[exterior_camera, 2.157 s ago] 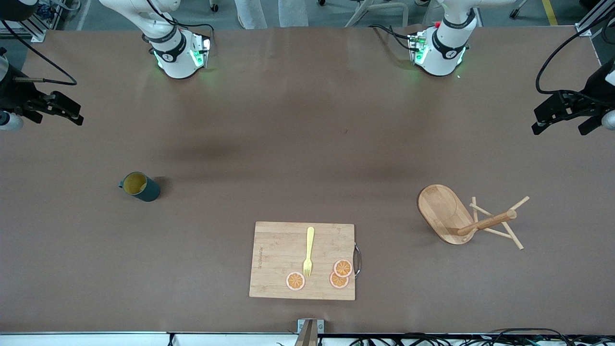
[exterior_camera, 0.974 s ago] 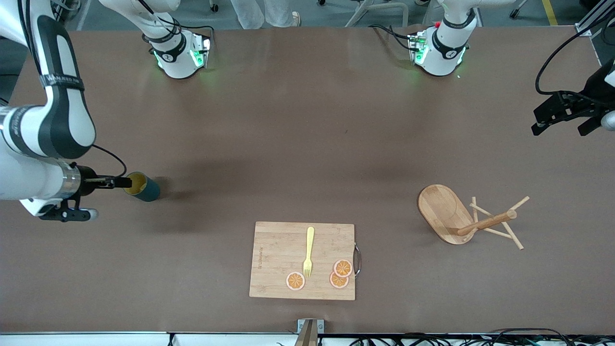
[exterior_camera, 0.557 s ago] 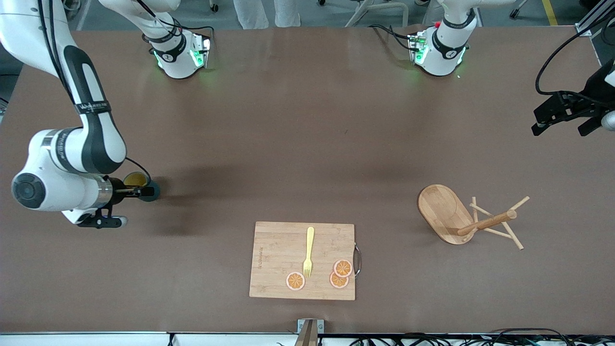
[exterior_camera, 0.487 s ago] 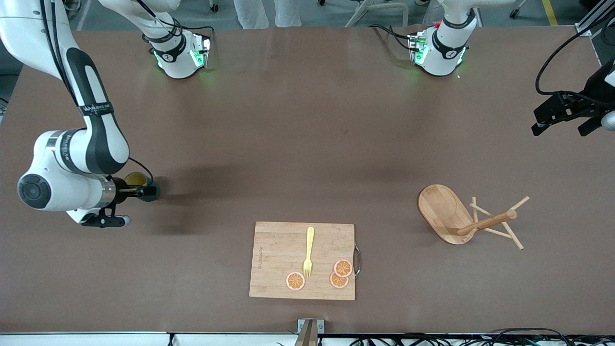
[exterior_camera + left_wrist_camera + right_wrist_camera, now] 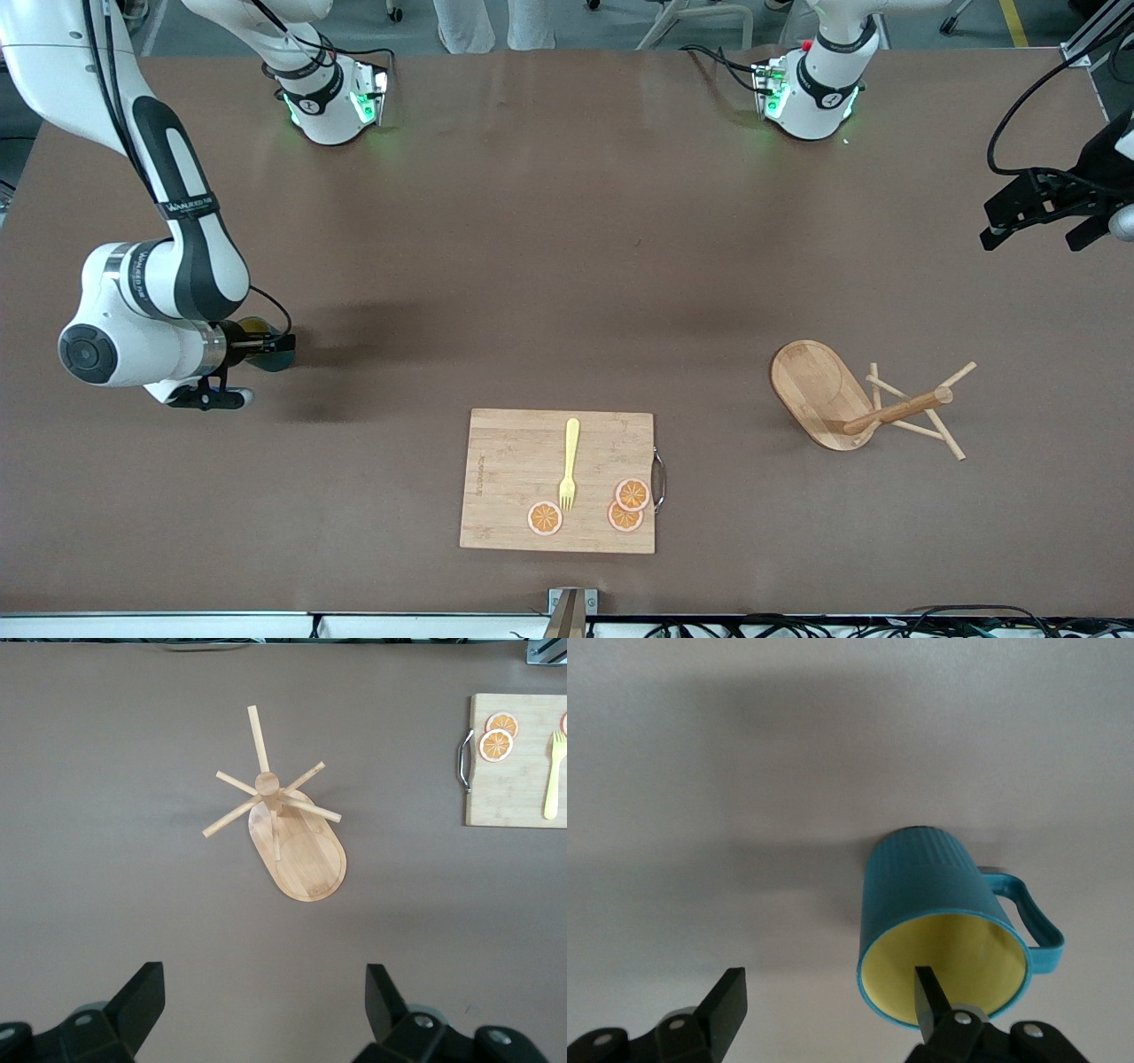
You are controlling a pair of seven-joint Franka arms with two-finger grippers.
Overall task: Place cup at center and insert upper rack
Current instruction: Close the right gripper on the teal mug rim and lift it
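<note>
Right gripper [image 5: 273, 346] is down at the cup [image 5: 266, 350] toward the right arm's end of the table [image 5: 549, 266]. From its wrist camera I see the fingers [image 5: 731, 997] spread wide, 1 dipping inside the yellow mouth of the cup [image 5: 943, 935], the other out over bare table — nothing pinched. The cup stands upright, its handle pointing away from the free finger.

Left gripper [image 5: 1036, 213] waits in the air at the left arm's end, fingers [image 5: 142, 997] spread apart and holding nothing.

Next in size is the cutting board [image 5: 558, 480], near the front camera, carrying 1 yellow fork [image 5: 569, 464] and 3 orange slices [image 5: 632, 494].

Then the upper rack [image 5: 824, 394] — upright near the left arm's end, its oval base flat on the table, its post [image 5: 897, 412] pointing up and thin pegs [image 5: 917, 412] spreading out around it. The left wrist camera looks straight down on it [image 5: 297, 846].
</note>
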